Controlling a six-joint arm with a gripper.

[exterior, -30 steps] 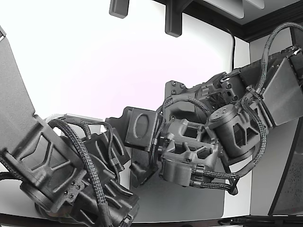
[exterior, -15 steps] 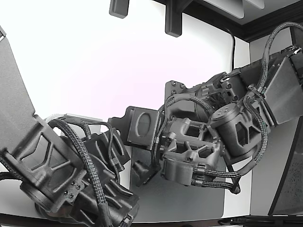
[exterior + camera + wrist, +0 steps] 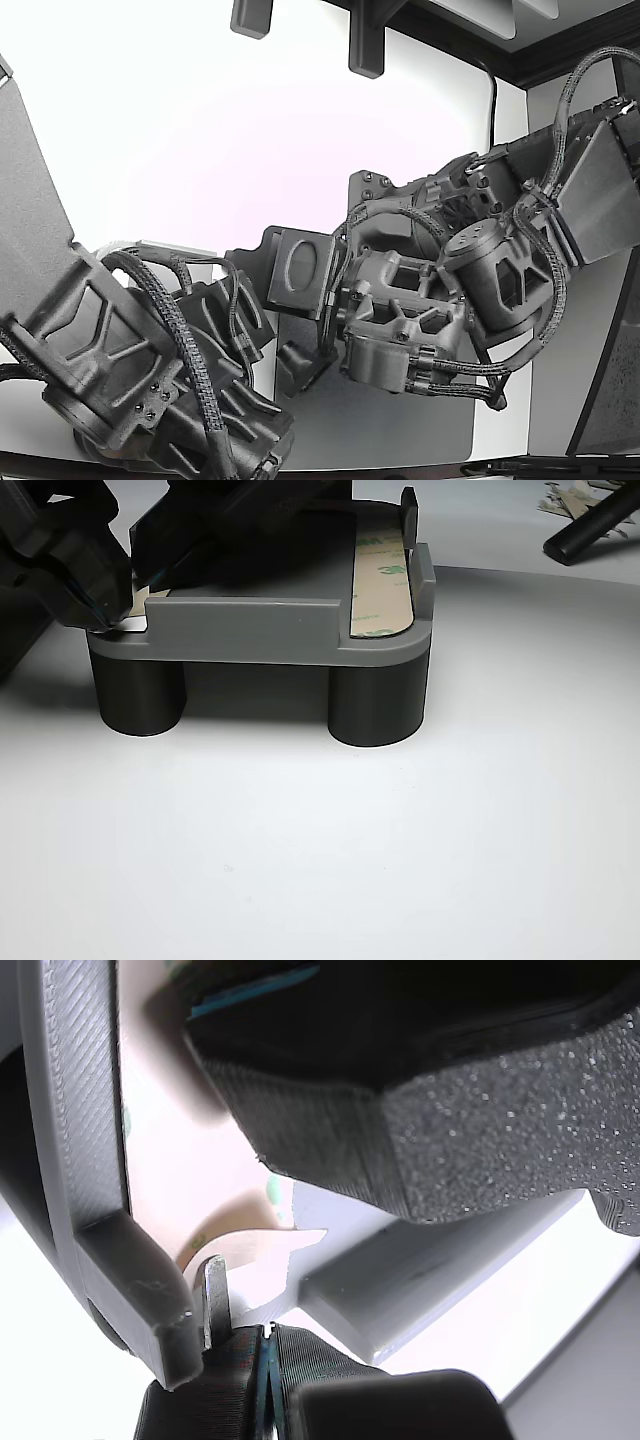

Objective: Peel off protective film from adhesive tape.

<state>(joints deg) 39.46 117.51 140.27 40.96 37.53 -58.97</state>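
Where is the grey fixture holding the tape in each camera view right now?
Exterior view: not identifiable; the two arms fill the middle of the frame.
Wrist view: the grey fixture shows as a ribbed wall and corner lip beside the film tab.
Other view: it stands mid-frame on two dark cylinder legs.
Shared landmark: the gripper, its tips at the fixture's corner, also seen in the wrist view.

Black rod [image 3: 594, 528] beside paper scraps [image 3: 566, 497]
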